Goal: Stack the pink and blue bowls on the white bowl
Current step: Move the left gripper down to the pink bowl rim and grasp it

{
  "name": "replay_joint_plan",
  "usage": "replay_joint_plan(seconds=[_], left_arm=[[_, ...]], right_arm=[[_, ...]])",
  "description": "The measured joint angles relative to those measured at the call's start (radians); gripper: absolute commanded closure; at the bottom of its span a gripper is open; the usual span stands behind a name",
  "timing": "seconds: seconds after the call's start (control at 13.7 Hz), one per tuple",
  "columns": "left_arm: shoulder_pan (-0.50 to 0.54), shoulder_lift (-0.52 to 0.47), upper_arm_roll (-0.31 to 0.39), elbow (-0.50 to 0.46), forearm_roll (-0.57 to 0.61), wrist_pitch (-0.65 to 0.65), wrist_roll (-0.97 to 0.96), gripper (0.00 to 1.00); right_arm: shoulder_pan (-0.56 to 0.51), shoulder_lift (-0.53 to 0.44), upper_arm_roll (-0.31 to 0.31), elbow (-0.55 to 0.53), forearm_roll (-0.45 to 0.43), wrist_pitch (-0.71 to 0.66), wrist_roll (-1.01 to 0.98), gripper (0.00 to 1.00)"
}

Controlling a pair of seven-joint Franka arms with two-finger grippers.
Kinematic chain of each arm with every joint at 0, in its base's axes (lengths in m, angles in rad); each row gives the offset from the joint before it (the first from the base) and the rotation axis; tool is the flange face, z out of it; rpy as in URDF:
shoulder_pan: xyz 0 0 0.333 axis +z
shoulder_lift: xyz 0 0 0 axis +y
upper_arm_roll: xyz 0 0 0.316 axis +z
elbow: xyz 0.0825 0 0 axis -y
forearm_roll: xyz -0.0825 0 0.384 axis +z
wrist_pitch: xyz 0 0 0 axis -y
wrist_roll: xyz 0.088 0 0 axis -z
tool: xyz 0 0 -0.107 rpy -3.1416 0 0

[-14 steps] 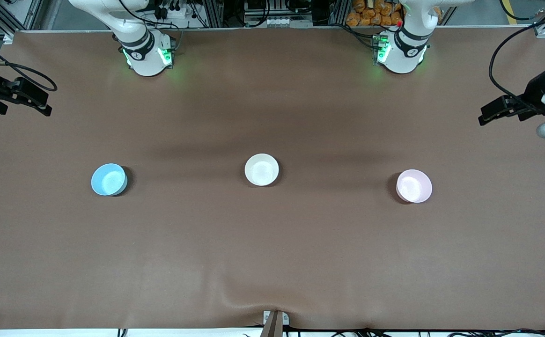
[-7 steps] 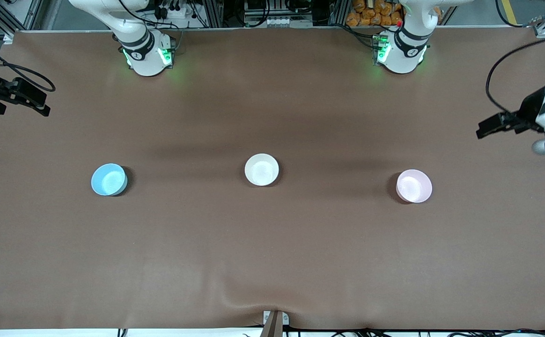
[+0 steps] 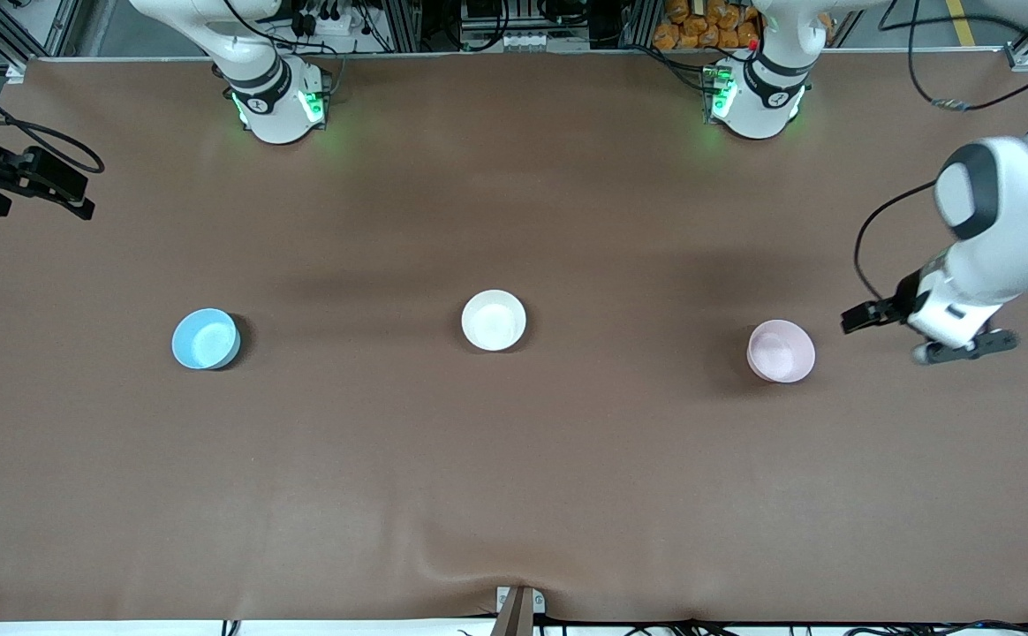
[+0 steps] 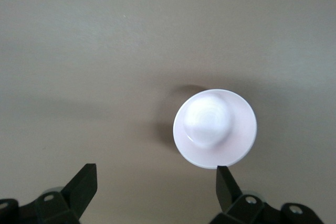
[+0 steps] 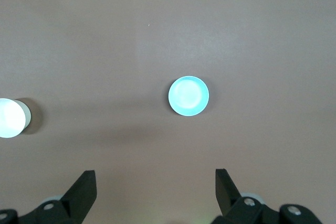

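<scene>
1. At the left arm's end of the bench, the pink bowl (image 3: pixel 781 351) sits upright just beside the left end effector (image 3: pixel 867 316), toward the white bowl (image 3: pixel 494 320).
2. Left end effector open, empty, wrist pointing down.
3. Right end effector (image 5: pixel 155 195) waits open high over the blue bowl (image 3: pixel 205 338).

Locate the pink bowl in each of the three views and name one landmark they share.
Front view: the pink bowl sits on the table toward the left arm's end, beside the left hand.
Left wrist view: the bowl lies right of centre, above the open fingers.
Right wrist view: not in it.
Shared landmark: the brown table cover, seen in every view.
</scene>
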Motion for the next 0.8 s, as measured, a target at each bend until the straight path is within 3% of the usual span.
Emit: replay_joint_plan(seconds=[0.29,0.66,0.8], left_arm=[[0.0,0.139,-0.003,-0.024,0.0,0.157,0.006,0.02],[0.0,0.208,-0.006,-0.043,0.0,0.229,0.008,0.45],[0.0,0.211,-0.007,-0.045,0.0,0.229,0.008,0.56]], right_arm=[[0.0,0.0,0.0,0.0,0.0,0.0,0.0,0.0],[0.0,0.0,0.0,0.0,0.0,0.0,0.0,0.0],[0.0,0.0,0.0,0.0,0.0,0.0,0.0,0.0]])
